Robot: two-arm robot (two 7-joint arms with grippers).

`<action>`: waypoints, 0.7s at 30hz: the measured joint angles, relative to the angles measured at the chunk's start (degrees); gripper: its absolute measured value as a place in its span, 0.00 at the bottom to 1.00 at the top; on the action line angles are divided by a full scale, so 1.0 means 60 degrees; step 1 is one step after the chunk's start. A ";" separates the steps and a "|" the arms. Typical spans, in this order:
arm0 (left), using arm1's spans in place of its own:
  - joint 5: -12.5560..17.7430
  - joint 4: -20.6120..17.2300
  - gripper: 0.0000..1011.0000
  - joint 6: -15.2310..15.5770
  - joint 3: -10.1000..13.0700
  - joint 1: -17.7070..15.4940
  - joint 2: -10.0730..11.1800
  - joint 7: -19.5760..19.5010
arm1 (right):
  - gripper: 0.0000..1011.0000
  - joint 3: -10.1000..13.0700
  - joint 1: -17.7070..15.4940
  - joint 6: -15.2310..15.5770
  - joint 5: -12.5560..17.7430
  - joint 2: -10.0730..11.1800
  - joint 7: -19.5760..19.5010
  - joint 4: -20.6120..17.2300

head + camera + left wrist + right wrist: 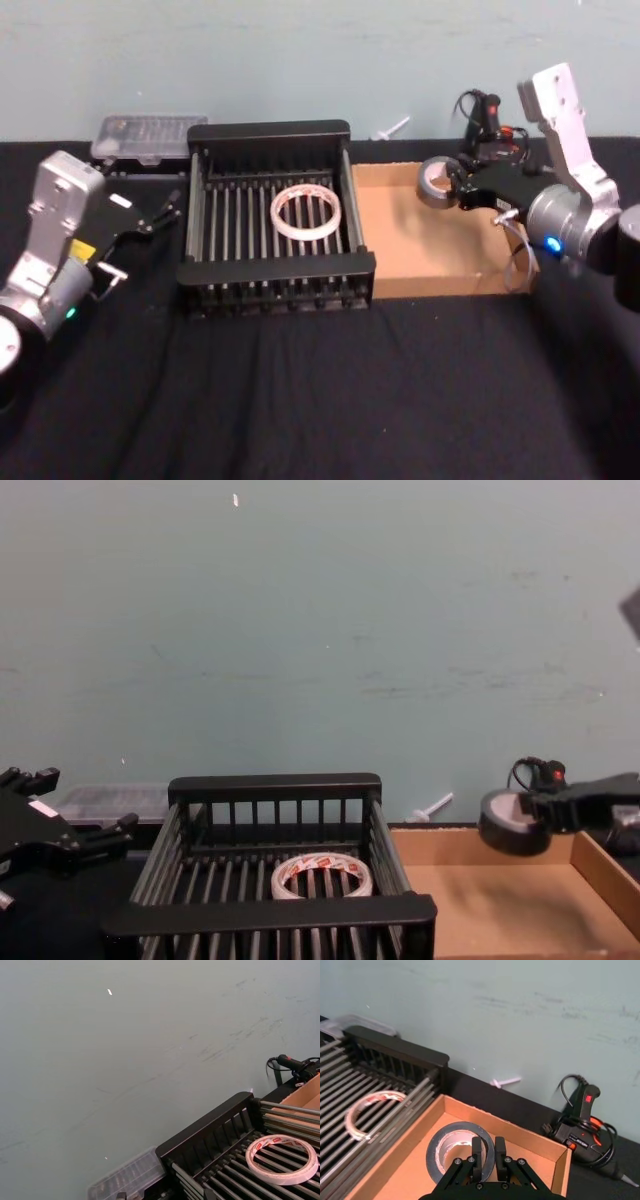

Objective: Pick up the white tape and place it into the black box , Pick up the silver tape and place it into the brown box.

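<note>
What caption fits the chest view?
Right claw holds the silver tape above the brown box; white tape lies in the black box.

We see our right arm reaching in from the right, its wrist bent so that the right gripper [455,187] points leftward, raised off the surface. Its fingers [478,1152] are clamped across a roll's wall. Our left arm rests low at the left, the left gripper [165,208] angled forward with its fingers spread apart.
</note>
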 joint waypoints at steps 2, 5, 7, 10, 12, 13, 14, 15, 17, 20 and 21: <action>0.0000 0.0000 0.99 0.0000 0.0000 -0.0001 0.0000 0.0000 | 0.16 -0.0045 0.0166 -0.0017 -0.0076 -0.0112 0.0013 0.0324; 0.0000 0.0000 0.99 0.0000 0.0000 0.0000 0.0000 0.0000 | 0.16 -0.0108 0.0444 -0.0067 -0.0213 -0.0357 0.0053 0.0960; 0.0000 0.0000 0.99 0.0000 0.0000 -0.0001 0.0000 0.0000 | 0.16 -0.0119 0.0515 -0.0085 -0.0260 -0.0429 0.0075 0.1156; 0.0001 0.0000 0.99 0.0000 0.0000 0.0000 -0.0001 0.0000 | 0.16 -0.0123 0.0616 -0.0098 -0.0336 -0.0555 0.0096 0.1491; 0.0000 0.0000 0.99 0.0000 0.0000 0.0000 0.0000 0.0000 | 0.16 -0.0123 0.0665 -0.0102 -0.0406 -0.0626 0.0112 0.1657; 0.0000 0.0000 0.99 0.0000 0.0000 0.0000 0.0000 0.0000 | 0.16 -0.0124 0.0675 -0.0109 -0.0436 -0.0637 0.0128 0.1699; 0.0000 0.0000 0.99 0.0000 0.0000 0.0000 0.0000 0.0000 | 0.16 -0.0124 0.0675 -0.0109 -0.0436 -0.0637 0.0128 0.1699; 0.0000 0.0000 0.99 0.0000 0.0000 0.0000 0.0000 0.0000 | 0.16 -0.0134 0.0695 -0.0119 -0.0483 -0.0658 0.0158 0.1772; 0.0001 0.0000 0.99 0.0000 0.0000 0.0000 0.0000 0.0000 | 0.16 -0.0134 0.0695 -0.0121 -0.0482 -0.0654 0.0160 0.1769; 0.0000 0.0000 0.99 0.0000 0.0000 -0.0001 0.0000 0.0000 | 0.16 -0.0131 0.0695 -0.0121 -0.0480 -0.0650 0.0159 0.1755; 0.0000 0.0000 0.99 0.0000 0.0000 0.0000 0.0000 0.0000 | 0.16 -0.0130 0.0694 -0.0121 -0.0479 -0.0648 0.0159 0.1751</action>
